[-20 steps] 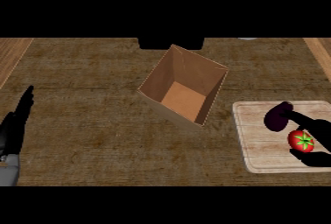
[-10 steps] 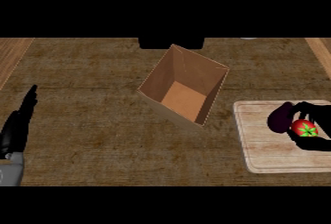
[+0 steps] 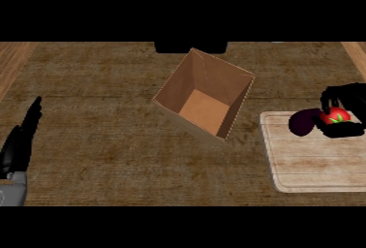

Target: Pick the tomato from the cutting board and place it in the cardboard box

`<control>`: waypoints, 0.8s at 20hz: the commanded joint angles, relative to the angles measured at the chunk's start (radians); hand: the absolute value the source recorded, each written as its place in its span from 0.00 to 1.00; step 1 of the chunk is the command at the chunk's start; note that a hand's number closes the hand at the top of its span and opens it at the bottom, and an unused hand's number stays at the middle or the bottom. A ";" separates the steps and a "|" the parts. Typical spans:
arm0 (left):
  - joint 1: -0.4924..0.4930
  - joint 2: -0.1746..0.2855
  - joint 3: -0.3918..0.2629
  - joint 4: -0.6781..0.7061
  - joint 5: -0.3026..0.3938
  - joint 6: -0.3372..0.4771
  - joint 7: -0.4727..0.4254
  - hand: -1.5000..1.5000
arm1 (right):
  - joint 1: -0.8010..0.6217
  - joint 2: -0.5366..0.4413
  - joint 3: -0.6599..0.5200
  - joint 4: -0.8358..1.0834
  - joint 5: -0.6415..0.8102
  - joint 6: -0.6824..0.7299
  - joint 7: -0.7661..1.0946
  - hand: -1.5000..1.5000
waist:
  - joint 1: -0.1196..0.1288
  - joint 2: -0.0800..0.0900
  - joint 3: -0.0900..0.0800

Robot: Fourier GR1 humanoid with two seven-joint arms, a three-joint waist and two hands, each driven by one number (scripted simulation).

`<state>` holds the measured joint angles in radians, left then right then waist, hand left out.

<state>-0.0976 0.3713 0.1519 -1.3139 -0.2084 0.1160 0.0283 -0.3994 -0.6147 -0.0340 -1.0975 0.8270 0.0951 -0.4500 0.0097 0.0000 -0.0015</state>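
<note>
Head view: our right hand (image 3: pixel 342 130) is clenched round the tomato (image 3: pixel 334 116) at the cutting board's (image 3: pixel 314 164) far edge. We should lift it clear, then release only above the cardboard box's (image 3: pixel 214 80) opening, near the counter's (image 3: pixel 107 160) far edge.

Matt brown cardboard box (image 3: pixel 204 107), pale grained wooden cutting board (image 3: pixel 314 164), rough dark wood-grain counter (image 3: pixel 107 140), glossy red tomato (image 3: pixel 334 115)

Red tomato (image 3: pixel 334 116), brown cardboard box (image 3: pixel 205 107), pale cutting board (image 3: pixel 314 164)
</note>
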 commanded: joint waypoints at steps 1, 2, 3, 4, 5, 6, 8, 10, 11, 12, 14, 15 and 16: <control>0.030 -0.002 0.002 -0.018 -0.008 0.000 -0.006 0.50 | -0.071 0.013 -0.050 -0.077 -0.046 0.007 0.019 1.00 | -0.005 -0.002 0.001; -0.005 0.013 0.012 -0.002 -0.004 -0.012 0.009 0.50 | -0.083 -0.010 -0.077 -0.025 -0.064 -0.023 -0.066 1.00 | -0.005 0.000 0.002; 0.015 0.016 0.025 0.027 0.016 -0.028 -0.017 0.50 | -0.063 0.002 -0.078 -0.169 -0.112 0.019 -0.045 1.00 | -0.021 -0.006 0.000; -0.011 0.006 0.016 -0.004 0.000 -0.003 0.032 0.50 | -0.058 -0.002 -0.070 -0.214 -0.109 0.011 -0.061 1.00 | -0.023 -0.007 0.001; 0.051 0.017 0.024 -0.033 0.018 -0.032 0.000 0.50 | -0.055 -0.019 -0.110 -0.191 -0.146 0.015 -0.102 1.00 | -0.011 -0.005 0.002; -0.035 0.013 0.021 0.008 0.002 -0.014 0.040 0.50 | -0.063 0.011 -0.092 -0.201 -0.155 0.014 -0.124 1.00 | -0.016 -0.002 0.002; -0.007 -0.013 0.001 -0.014 -0.023 0.005 0.019 0.50 | -0.028 0.072 -0.062 -0.255 -0.140 -0.008 -0.097 1.00 | -0.012 -0.002 0.001; -0.005 0.016 0.009 -0.081 -0.003 -0.034 0.072 0.50 | -0.131 0.095 -0.025 -0.291 -0.144 0.090 0.017 1.00 | -0.003 -0.003 0.001; 0.054 -0.013 0.015 -0.036 -0.010 -0.011 -0.013 0.50 | -0.115 0.080 -0.032 -0.285 -0.156 0.107 -0.024 1.00 | -0.004 -0.001 0.001; 0.031 -0.001 0.012 -0.050 -0.021 -0.012 0.030 0.50 | -0.103 0.085 -0.026 -0.350 -0.197 0.185 0.017 1.00 | -0.010 -0.003 0.001; -0.026 -0.019 -0.004 -0.046 -0.035 0.003 0.064 0.50 | -0.166 0.149 -0.002 -0.380 -0.223 0.231 0.119 1.00 | -0.011 -0.003 0.001; 0.038 -0.001 0.017 -0.057 -0.006 -0.028 0.019 0.50 | -0.227 0.148 -0.027 -0.389 -0.260 0.285 0.188 1.00 | -0.004 -0.004 0.000; 0.023 -0.038 -0.001 -0.035 -0.040 0.022 0.027 0.50 | -0.181 0.200 -0.006 -0.445 -0.272 0.276 0.218 1.00 | -0.012 -0.004 0.000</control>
<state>-0.0820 0.3632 0.1623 -1.3568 -0.2246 0.1059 0.0592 -0.5479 -0.4913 -0.0592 -1.4480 0.6163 0.2875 -0.3561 0.0010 -0.0034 -0.0007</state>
